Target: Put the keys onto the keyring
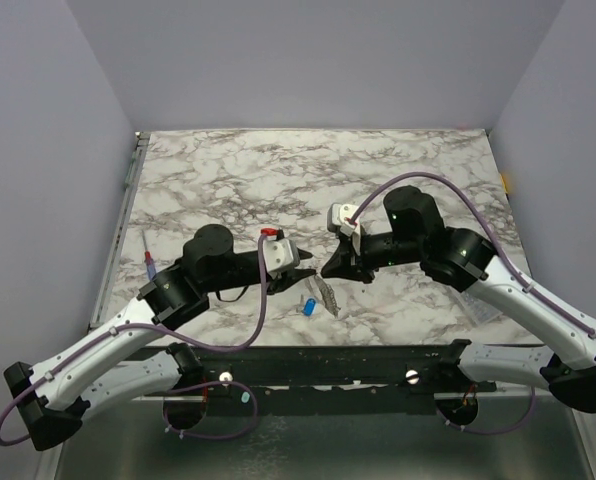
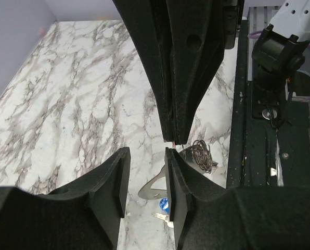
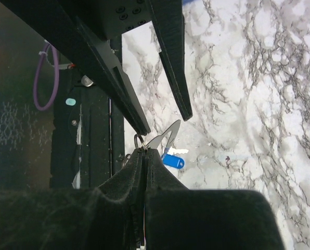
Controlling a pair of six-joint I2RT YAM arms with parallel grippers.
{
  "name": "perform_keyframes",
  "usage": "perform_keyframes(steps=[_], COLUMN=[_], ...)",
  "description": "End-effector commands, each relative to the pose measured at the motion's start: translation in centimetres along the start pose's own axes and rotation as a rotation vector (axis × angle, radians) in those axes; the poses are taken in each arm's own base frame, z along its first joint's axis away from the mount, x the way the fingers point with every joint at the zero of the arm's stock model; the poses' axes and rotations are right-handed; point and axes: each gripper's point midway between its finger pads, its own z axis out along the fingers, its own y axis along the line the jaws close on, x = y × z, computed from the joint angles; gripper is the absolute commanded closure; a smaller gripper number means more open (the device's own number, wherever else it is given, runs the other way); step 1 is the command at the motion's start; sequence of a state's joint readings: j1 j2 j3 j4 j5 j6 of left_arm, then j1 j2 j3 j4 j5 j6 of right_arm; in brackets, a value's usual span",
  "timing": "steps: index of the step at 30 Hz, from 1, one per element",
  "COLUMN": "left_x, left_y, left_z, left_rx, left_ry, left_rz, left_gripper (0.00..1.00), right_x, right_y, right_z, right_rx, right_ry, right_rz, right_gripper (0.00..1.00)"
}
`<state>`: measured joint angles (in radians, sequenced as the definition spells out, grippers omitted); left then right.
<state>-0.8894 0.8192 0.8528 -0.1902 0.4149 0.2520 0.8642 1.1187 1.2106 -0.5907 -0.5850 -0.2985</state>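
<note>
My right gripper [image 3: 144,152] is shut on the keyring [image 3: 138,139], a small wire loop at its tips. A flat silvery fin-shaped tag [image 3: 166,135] hangs from the loop above the marble. A coil of thin wire [image 2: 202,155] shows just beside those tips. Below lie the keys: one with a bright blue head [image 3: 173,161] and a silvery one [image 2: 164,216] next to it. My left gripper [image 2: 146,156] faces the right one, tips almost meeting, open with nothing between its fingers. From above, both grippers [image 1: 306,263] [image 1: 328,271] meet over the blue key [image 1: 308,306].
A blue-and-red-handled screwdriver [image 1: 150,262] lies near the table's left edge. A pale flat packet [image 1: 478,305] sits under the right arm. The black base rail [image 1: 378,360] runs along the near edge, close to the keys.
</note>
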Motion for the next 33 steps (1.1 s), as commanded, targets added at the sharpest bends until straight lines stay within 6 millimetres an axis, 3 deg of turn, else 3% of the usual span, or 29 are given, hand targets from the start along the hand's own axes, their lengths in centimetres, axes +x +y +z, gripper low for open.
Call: perform_keyframes(steps=[1,11,16,20,26,33], left_x=[-0.9,-0.8,-1.9,-1.7,0.1,1.0], left_y=[-1.4,-0.6,-0.5,-0.9,-1.6,-1.3], left_z=[0.3,0.0,-0.2,0.0,0.7,1.3], left_rx=[0.102,0.085,0.084,0.107,0.143,0.137], left_ry=[0.003,0.065,0.050,0.055,0.096,0.117], left_rz=[-0.008,-0.006,-0.010,-0.040,-0.077,-0.076], left_gripper=[0.59,0.56,0.47,0.44,0.57,0.63], right_x=[-0.4,-0.2,0.2,0.1,-0.1,-0.1], right_y=[-0.8,-0.8,-1.1,-1.5,-1.4,-1.2], right_z=[-0.1,-0.1,0.1,0.2,0.2,0.3], right_rx=[0.049,0.072,0.082,0.106,0.101,0.094], right_ry=[0.015,0.024,0.040,0.039,0.031,0.026], right_rz=[-0.030,-0.041,-0.038,-0.046,-0.049,-0.051], right_gripper=[0.99,0.99,0.99,0.99,0.99,0.99])
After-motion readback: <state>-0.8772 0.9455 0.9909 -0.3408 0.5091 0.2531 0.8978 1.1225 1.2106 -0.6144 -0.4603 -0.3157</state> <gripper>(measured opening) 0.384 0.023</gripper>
